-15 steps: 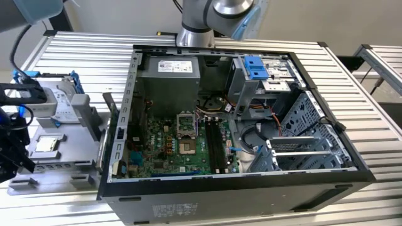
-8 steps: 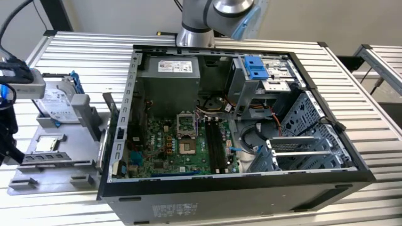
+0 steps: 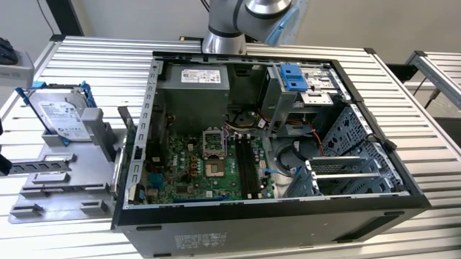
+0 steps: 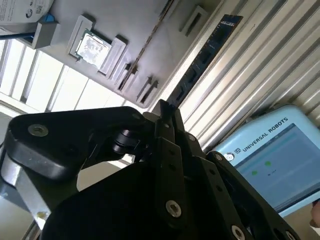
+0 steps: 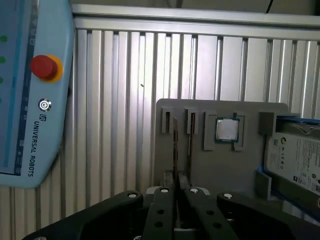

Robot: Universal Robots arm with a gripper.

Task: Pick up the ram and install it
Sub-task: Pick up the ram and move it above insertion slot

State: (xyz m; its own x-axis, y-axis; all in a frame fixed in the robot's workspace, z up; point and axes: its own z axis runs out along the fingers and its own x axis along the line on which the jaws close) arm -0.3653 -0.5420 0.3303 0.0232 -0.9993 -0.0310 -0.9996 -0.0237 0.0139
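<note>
In both wrist views my gripper has its fingers drawn together on the ram. The ram is a long, thin, bluish-dark stick seen edge-on, reaching out from the fingertips. It hangs well above the grey parts tray, near the tray's slotted side. In the exterior view the open computer case lies on the table. Its green motherboard faces up, with long black slots to the exterior view's right of the processor socket.
A silver hard drive in a blue bracket and a small square chip sit on the tray. A light-blue teach pendant lies close by. The arm's base stands behind the case.
</note>
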